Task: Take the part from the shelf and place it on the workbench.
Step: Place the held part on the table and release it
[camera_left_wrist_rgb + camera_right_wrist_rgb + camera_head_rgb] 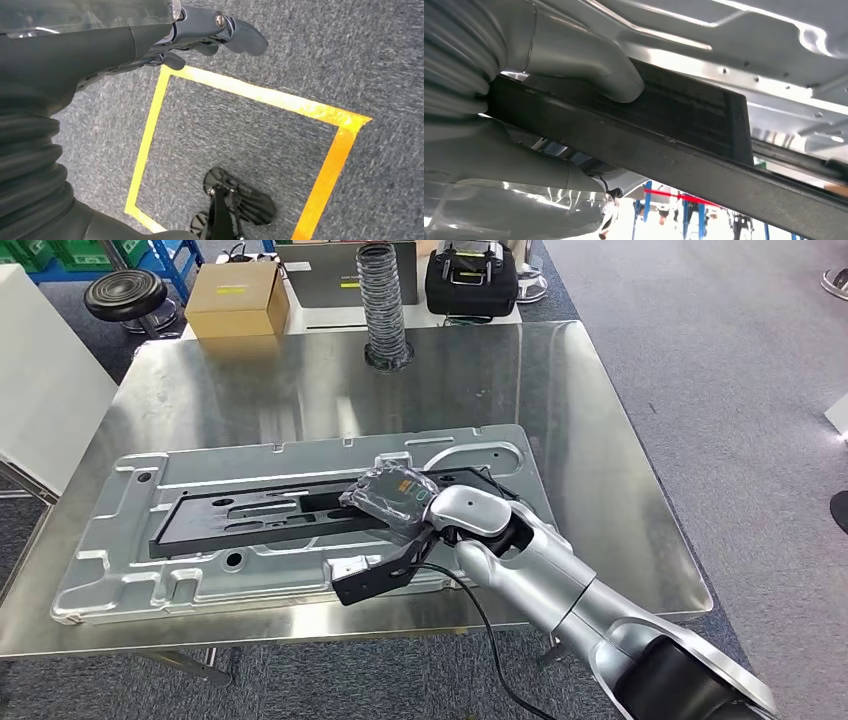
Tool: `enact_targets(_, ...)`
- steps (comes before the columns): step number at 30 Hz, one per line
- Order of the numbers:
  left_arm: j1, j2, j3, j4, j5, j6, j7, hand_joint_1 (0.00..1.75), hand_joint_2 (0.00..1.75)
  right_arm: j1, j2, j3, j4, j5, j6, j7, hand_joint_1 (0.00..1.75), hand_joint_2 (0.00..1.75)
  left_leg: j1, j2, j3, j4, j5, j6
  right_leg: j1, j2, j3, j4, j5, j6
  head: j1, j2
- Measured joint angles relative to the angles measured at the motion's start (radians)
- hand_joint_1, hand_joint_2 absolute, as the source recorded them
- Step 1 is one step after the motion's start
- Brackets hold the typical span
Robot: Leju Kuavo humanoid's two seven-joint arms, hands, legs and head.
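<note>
Head view, left to right: a large grey pressed-metal panel (120,570) lay flat across the steel workbench (620,540), and on top of it rested the part (250,515), a long flat black plate with cut-out slots, its far end toward the left of the bench. Right of its middle sat the right hand (395,502), wrapped in clear plastic, over the part's edge. Right wrist view showed the thumb (589,65) pressed on one face of the black plate (684,125) with the rest of the hand under it, so the hand was judged to be gripping the part there. Left wrist view showed the left hand (215,32) hanging over carpet marked with yellow tape (150,135), fingers open, nothing in it. Judgement: the part looked rigid, thin and fairly heavy for its length, with smooth faces likely to slide on the panel. Held at one end it would lever hard; a hold nearer mid-length, at a slot edge, seemed safer.
</note>
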Motion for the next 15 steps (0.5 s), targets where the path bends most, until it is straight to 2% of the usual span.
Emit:
enact_targets(2,0.001,0.000,0.001,0.000,-0.003,-0.002,-0.004,0.00,1.75,-0.010,0.007,0.021,0.045,-0.007,0.004,0.004,1.75,1.75,0.001,0.001,-0.066,0.135,-0.060,-0.005,0.003,0.000,0.002,0.000,-0.001,-0.005,-0.003,0.000)
enact_targets(3,0.002,-0.001,0.002,0.000,-0.004,-0.004,-0.008,0.00,1.75,-0.012,0.010,0.030,0.072,-0.009,0.004,0.008,1.75,1.75,0.002,0.001,-0.096,0.192,-0.077,-0.007,0.005,0.000,0.002,0.001,-0.002,-0.006,-0.003,0.000)
enact_targets(4,0.003,-0.001,0.002,0.000,-0.007,-0.007,-0.012,0.00,1.75,-0.014,0.011,0.037,0.101,-0.011,0.001,0.013,1.75,1.75,0.002,0.001,-0.112,0.216,-0.075,-0.008,0.006,-0.001,0.002,0.003,-0.004,-0.006,-0.003,0.000)
enact_targets(5,0.005,-0.002,0.003,0.000,-0.010,-0.010,-0.015,0.00,1.75,-0.017,0.013,0.043,0.131,-0.014,-0.005,0.017,1.75,1.75,0.003,0.001,-0.108,0.198,-0.053,-0.008,0.007,0.000,0.003,0.005,-0.006,-0.005,-0.003,0.000)
enact_targets(7,0.009,-0.002,0.005,0.000,-0.014,-0.014,-0.021,0.00,1.75,-0.029,0.015,0.051,0.185,-0.018,-0.021,0.020,1.75,1.75,0.004,0.001,-0.049,0.068,0.018,-0.007,0.006,0.000,0.004,0.015,-0.013,0.000,-0.003,0.000)
enact_targets(8,0.010,-0.002,0.006,0.000,-0.015,-0.015,-0.023,0.00,1.75,-0.037,0.015,0.053,0.208,-0.019,-0.028,0.020,1.75,1.75,0.003,0.001,-0.020,0.006,0.041,-0.004,0.008,0.001,0.002,0.021,-0.017,0.004,-0.003,0.000)
enact_targets(9,0.010,-0.002,0.007,0.000,-0.016,-0.016,-0.024,0.00,1.75,-0.044,0.016,0.055,0.229,-0.021,-0.032,0.020,1.75,1.75,0.002,0.000,-0.001,-0.035,0.052,0.000,0.009,0.003,0.000,0.026,-0.020,0.009,-0.003,0.000)
enact_targets(10,0.011,-0.002,0.008,0.000,-0.017,-0.018,-0.026,0.00,1.75,-0.050,0.016,0.056,0.247,-0.023,-0.035,0.020,1.75,1.75,0.001,0.000,0.006,-0.049,0.051,0.005,0.011,0.004,-0.001,0.029,-0.022,0.013,-0.003,0.000)
enact_targets(13,0.010,-0.002,0.008,0.000,-0.030,-0.029,-0.032,0.00,1.75,-0.060,0.016,0.058,0.300,-0.029,-0.041,0.030,1.75,1.75,0.000,-0.001,0.008,-0.053,0.054,0.024,0.011,0.005,-0.003,0.032,-0.026,0.027,-0.002,0.000)
enact_targets(15,0.011,-0.002,0.008,0.000,-0.039,-0.038,-0.038,0.00,1.75,-0.065,0.016,0.058,0.335,-0.030,-0.054,0.034,1.75,1.75,0.003,0.001,0.010,-0.058,0.058,0.034,0.008,0.005,-0.028,0.090,-0.063,0.040,0.003,0.000)
